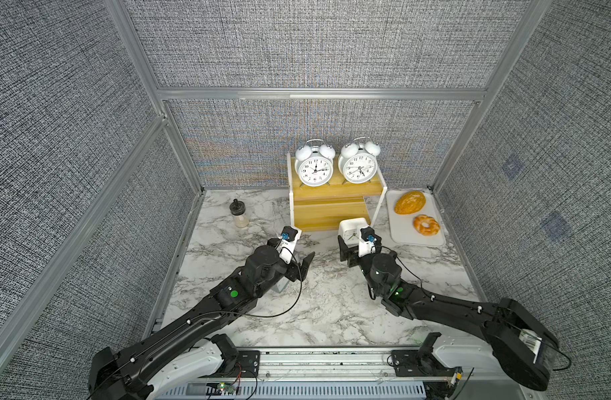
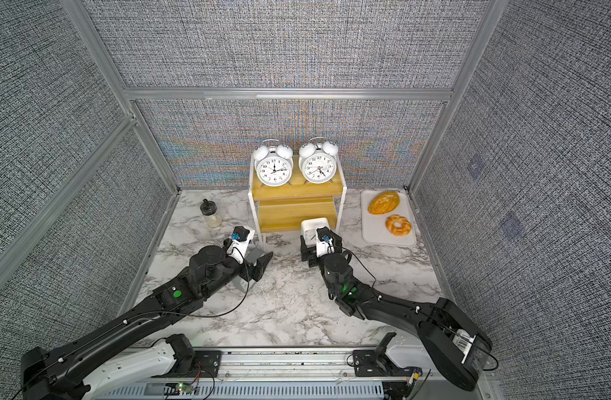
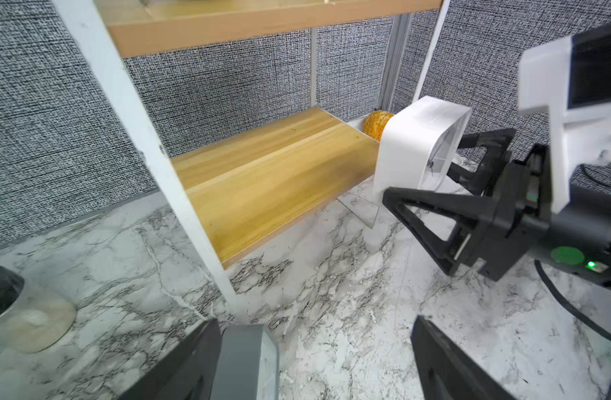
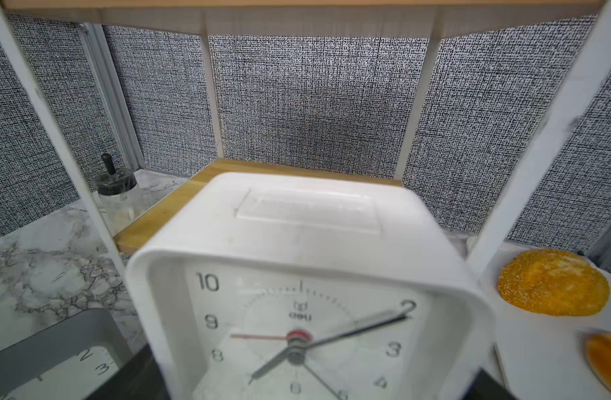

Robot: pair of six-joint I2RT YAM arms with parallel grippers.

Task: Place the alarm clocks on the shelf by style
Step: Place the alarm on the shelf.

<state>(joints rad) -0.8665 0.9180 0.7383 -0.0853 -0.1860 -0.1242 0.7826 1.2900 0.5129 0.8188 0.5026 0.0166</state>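
One white clock sits within the right hand.

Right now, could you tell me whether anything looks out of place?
Nothing looks spilled or broken. The grey clock sits off the shelf, on the table beside the left gripper; the white square clock is at the lower board.

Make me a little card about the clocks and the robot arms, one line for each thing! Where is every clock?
top board: two twin-bell clocks, upright, side by side
lower board: bare wood showing
small white clock: tilted, at the lower board's end nearer the bread tray
right gripper: jaws closed on the small white clock
grey clock: between the left jaws, close to one side
left gripper: jaws open, holding nothing
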